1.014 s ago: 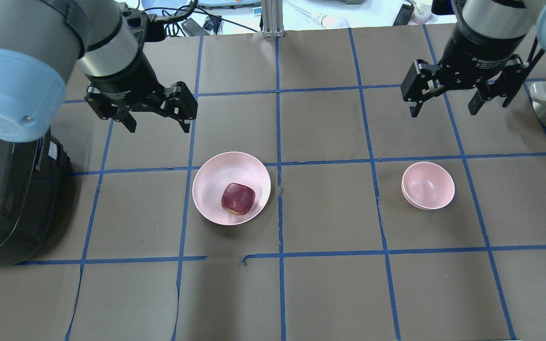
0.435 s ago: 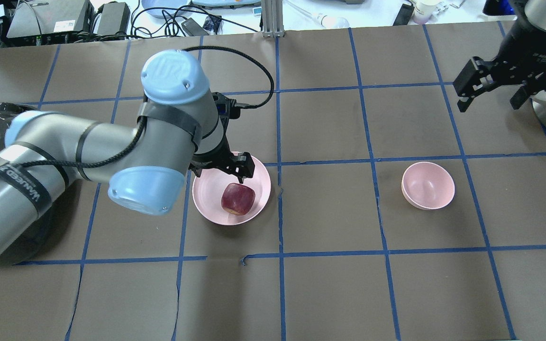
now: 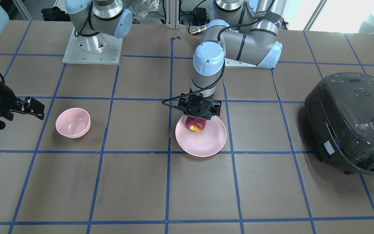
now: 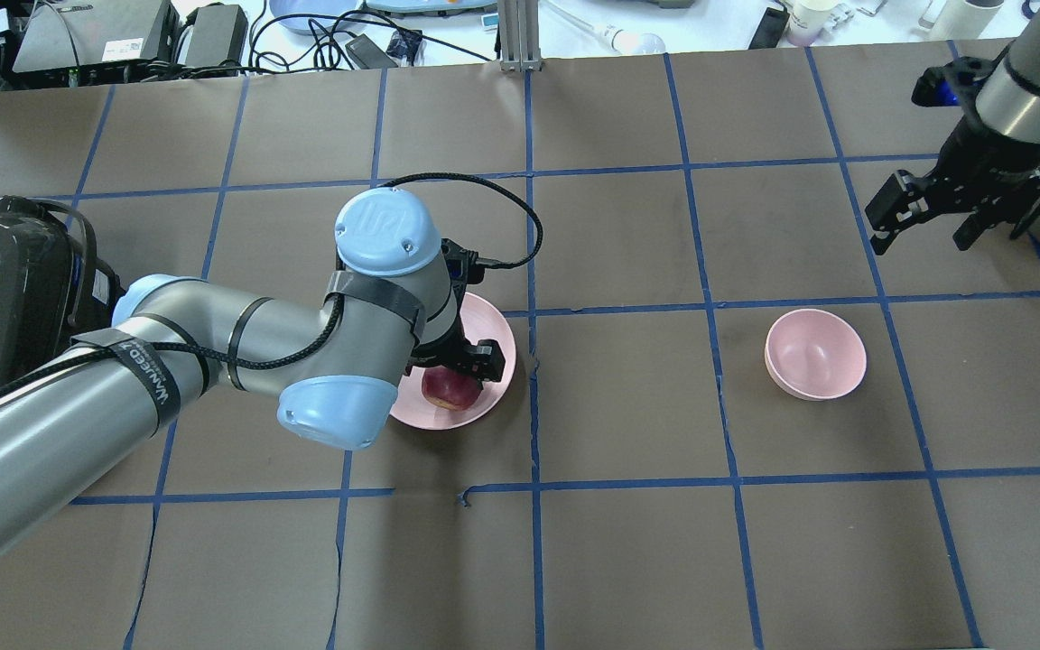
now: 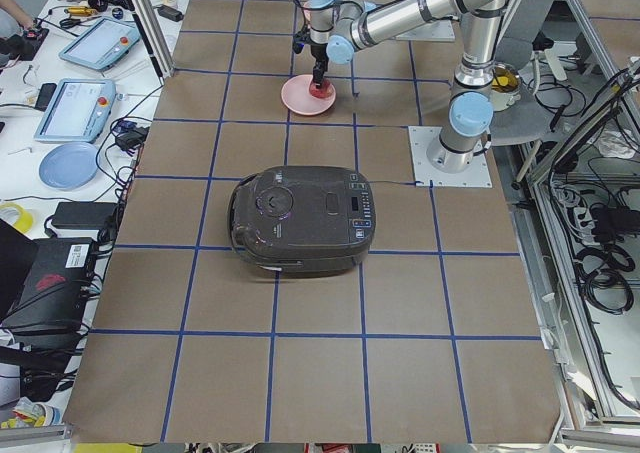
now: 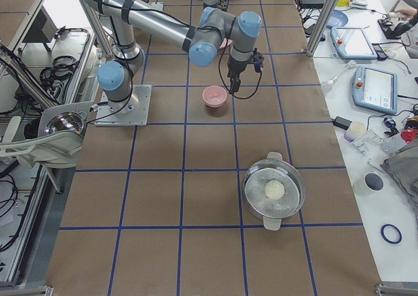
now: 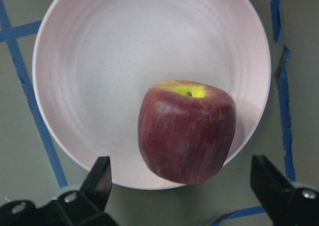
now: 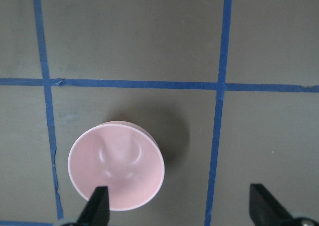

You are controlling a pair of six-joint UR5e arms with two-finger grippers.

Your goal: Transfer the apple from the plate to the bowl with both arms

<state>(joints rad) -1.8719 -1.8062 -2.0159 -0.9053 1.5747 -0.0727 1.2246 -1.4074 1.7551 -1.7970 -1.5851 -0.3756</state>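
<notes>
L grip (image 7: 181,172) spread over apple (image 7: 187,131), 5 o'clock on plate (image 7: 99,61) (wrist cam) | firm, smooth, likely rolls: pinch flanks | R grip (image 8: 179,201) spread

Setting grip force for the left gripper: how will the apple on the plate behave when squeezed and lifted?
The apple looks firm, with smooth, glossy skin, so it probably won't deform but might slip when squeezed. It lies on its side on the smooth plate, so a lopsided touch from the open left gripper could roll it.
</notes>
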